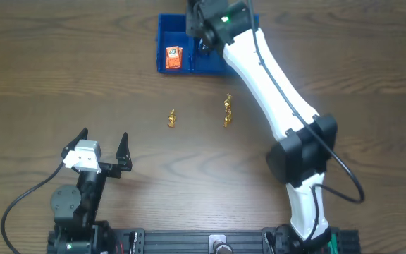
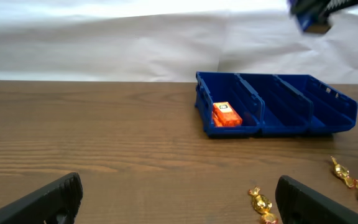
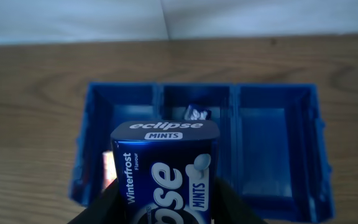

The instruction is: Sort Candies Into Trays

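Mint tin (image 3: 165,168) is clamped in the right gripper (image 3: 165,210), held above the blue tray (image 3: 272,143), not yet dropped. Orange candy (image 1: 174,58) sits in an end compartment, and a small wrapped piece (image 3: 196,112) in the middle one. Gold candies (image 1: 173,118) (image 1: 228,111) lie unsorted on the table (image 1: 48,85). Left gripper (image 1: 104,135) is open, empty, well apart. Nothing blocks the tray.

Looked like robotics lab bench. Wood-grain tabletop (image 1: 62,70) lay under left gripper (image 1: 104,134). Plain white backdrop (image 2: 104,43) hung well beyond gripper, past table's far edge. Black mounting rail (image 1: 189,240) ran behind gripper, at arm bases. Loose black cable (image 1: 28,189) looped just behind gripper, beside its arm.
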Available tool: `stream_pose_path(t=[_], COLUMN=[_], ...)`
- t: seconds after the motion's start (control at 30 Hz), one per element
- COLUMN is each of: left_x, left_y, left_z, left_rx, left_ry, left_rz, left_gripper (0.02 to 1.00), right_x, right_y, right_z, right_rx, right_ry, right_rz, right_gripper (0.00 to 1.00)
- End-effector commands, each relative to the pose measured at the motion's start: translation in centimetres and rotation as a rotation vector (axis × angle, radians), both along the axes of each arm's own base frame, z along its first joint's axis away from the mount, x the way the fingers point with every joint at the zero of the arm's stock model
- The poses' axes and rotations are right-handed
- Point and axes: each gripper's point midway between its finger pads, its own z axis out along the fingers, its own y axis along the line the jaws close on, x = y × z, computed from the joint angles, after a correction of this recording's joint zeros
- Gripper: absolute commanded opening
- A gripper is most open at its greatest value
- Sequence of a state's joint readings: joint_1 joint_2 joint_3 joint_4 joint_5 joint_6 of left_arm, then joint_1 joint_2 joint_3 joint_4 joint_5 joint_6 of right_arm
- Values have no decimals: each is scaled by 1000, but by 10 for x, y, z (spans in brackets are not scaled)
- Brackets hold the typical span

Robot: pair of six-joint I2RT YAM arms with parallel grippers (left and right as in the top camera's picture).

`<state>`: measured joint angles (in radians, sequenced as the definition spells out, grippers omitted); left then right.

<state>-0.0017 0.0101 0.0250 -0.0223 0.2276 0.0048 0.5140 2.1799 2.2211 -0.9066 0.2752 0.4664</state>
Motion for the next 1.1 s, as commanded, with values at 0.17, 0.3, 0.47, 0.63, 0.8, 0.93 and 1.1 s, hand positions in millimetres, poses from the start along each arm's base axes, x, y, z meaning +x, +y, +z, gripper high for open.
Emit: stream_pose_path(t=[0.17,0.3,0.47,0.63,0.8,0.93,1.1], left_x=[-1,-1,-1,-1,-1,-1,-1], left_y=[-2,-2,-2,-2,-2,-2,-2], left_z=[-16,-16,-16,-16,-16,-16,-16], left_rx=[13,12,12,13,12,12,13], left_ry=[44,44,44,44,44,44,44], left_rz=[-15,-16,-16,-16,-16,-16,-15], left_gripper=[998,998,998,998,998,998,998], right_x=[26,31,34,35,33,24,-12], right_y=[-13,-12,-14,-17,-18,-18,-3], right_z=[-64,-65,-63,-63,-64,-67,-45], right_rx=[-71,-63,-71,-84,-88,-106,-105], right_ry=[63,48,33,27,35,69,113], right_rz=[-32,-34,-46,-54,-54,-46,-27], right_gripper=[36,36,240,998,998,998,998])
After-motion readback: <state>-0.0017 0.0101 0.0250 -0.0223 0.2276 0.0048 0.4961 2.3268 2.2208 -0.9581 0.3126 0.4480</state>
